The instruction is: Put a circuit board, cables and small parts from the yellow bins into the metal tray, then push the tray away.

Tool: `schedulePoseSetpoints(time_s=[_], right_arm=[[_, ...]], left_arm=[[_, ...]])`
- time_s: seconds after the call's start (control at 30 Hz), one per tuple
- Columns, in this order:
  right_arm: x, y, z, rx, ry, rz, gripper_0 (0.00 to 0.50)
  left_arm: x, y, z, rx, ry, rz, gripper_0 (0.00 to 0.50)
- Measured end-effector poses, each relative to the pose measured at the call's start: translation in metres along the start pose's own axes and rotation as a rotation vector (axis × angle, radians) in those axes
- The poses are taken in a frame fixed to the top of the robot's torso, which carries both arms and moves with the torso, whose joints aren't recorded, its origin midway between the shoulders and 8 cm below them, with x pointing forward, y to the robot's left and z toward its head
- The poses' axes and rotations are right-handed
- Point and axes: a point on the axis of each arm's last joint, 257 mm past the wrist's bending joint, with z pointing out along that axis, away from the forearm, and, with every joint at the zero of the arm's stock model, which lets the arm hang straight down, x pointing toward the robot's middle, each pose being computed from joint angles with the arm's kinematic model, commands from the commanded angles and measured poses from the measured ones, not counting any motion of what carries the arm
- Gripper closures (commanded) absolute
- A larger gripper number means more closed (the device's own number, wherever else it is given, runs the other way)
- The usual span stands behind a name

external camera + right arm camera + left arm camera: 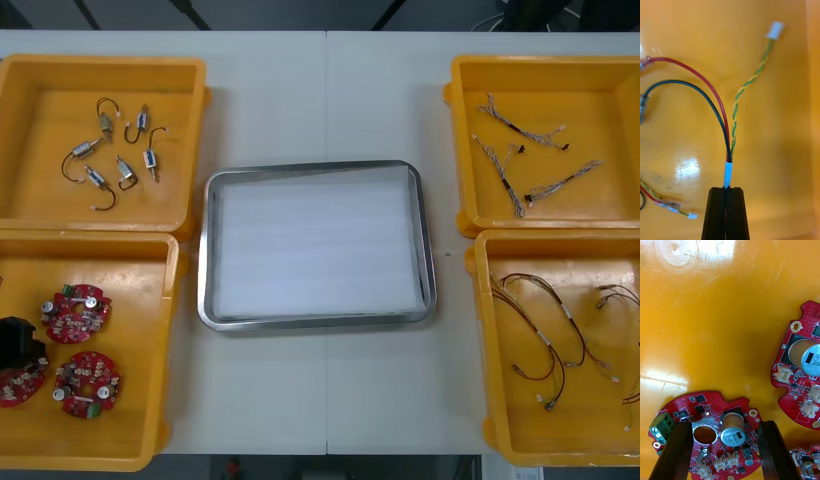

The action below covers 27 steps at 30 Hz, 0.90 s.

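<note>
We have two picks in hand at once, and the tray [315, 172] in the middle of the tabletop [320, 90] holds nothing yet.

The left gripper [20, 340] is down in the bin [170, 300] at the lower left of the front view, where three boards lie. In the left wrist view its fingers [673, 450] stand wide, one at each side of a board [711, 405] that lies flat on the bin floor. We cannot tell if they touch its rim already. To do this well, we should close slowly, so that both fingers meet the rim together. We should also keep them off the capacitor [732, 429] and the green terminal [662, 423], which could catch. A neighbouring board [801, 363] lies near one finger, so we should lift straight up and not sweep sideways.

The right gripper [726, 189] is closed on a cable [727, 170]. It pinches the white sleeve where the red, black and green-yellow wires come together. The hold is partway along the cable, so we think the wires will hang and swing. We should rise high enough that the free ends pass over the bin wall, and watch that the other cable [666, 204] beside the fingers is not dragged along. We should lower the cable well inside the tray before we open.

The small parts [115, 150] wait in the upper left bin [100, 60].
</note>
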Motion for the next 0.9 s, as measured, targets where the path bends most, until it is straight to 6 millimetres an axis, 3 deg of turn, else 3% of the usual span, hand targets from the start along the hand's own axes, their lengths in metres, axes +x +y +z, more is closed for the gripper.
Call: schedulePoseSetpoints(time_s=[0.03, 0.07, 0.13, 0.27, 0.7, 0.9], right_arm=[[-0.003, 0.001, -0.004, -0.001, -0.008, -0.003, 0.5], [-0.006, 0.002, -0.007, -0.002, -0.017, -0.006, 0.5], [-0.01, 0.003, -0.014, -0.002, -0.03, -0.011, 0.5], [-0.017, 0.009, -0.03, -0.001, -0.049, -0.034, 0.5], [-0.024, 0.035, -0.078, 0.012, -0.094, -0.147, 0.5], [-0.01, 0.047, -0.089, 0.019, -0.053, -0.203, 0.5]], left_arm=[[0.0, 0.0, 0.0, 0.0, 0.0, 0.0, 0.0], [0.0, 0.0, 0.0, 0.0, 0.0, 0.0, 0.144], [0.0, 0.0, 0.0, 0.001, -0.001, 0.0, 0.381], [-0.001, -0.001, 0.0, 0.003, -0.005, 0.0, 0.499], [-0.003, -0.001, 0.0, 0.004, -0.013, 0.001, 0.5], [-0.007, -0.001, 0.0, 0.003, -0.028, 0.007, 0.5]])
